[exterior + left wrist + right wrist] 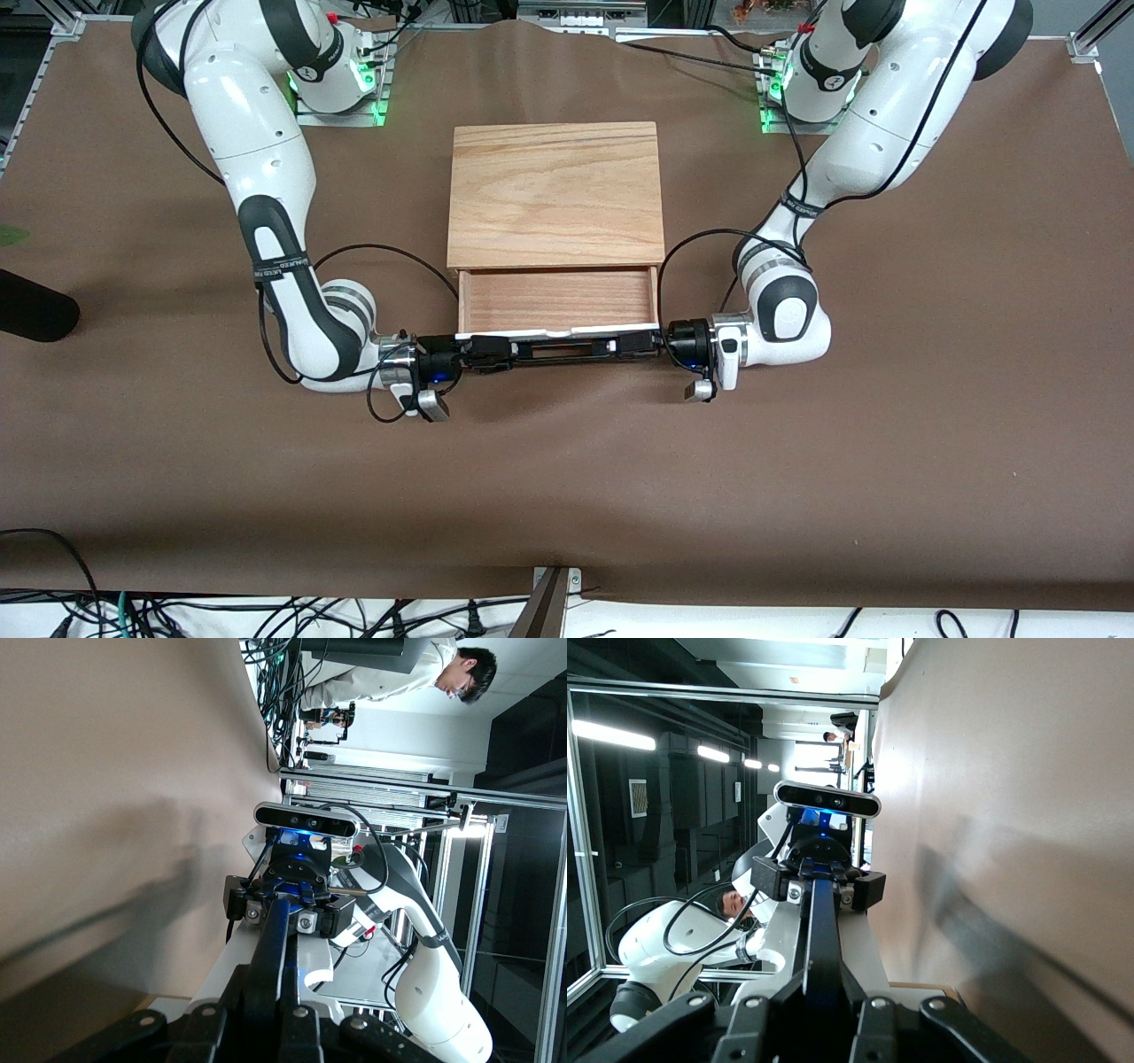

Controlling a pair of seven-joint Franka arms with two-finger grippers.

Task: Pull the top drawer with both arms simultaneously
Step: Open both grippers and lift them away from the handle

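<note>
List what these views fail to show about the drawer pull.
- Front view: white front panel of the top drawer is seen edge-on; the face is hidden.
- Front view: whether lower drawers exist; the wooden top slab covers the box.
- Wrist views: left pincer and right pincer cut off by the picture edge, shut on the handle.

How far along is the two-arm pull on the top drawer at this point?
Done: both claws are clamped on the black handle, the right claw at one end and the left claw at the other. In hand: the top drawer is partly out, its reddish wood floor showing below the box's wooden top. Left: possibly more pull, then release.
</note>
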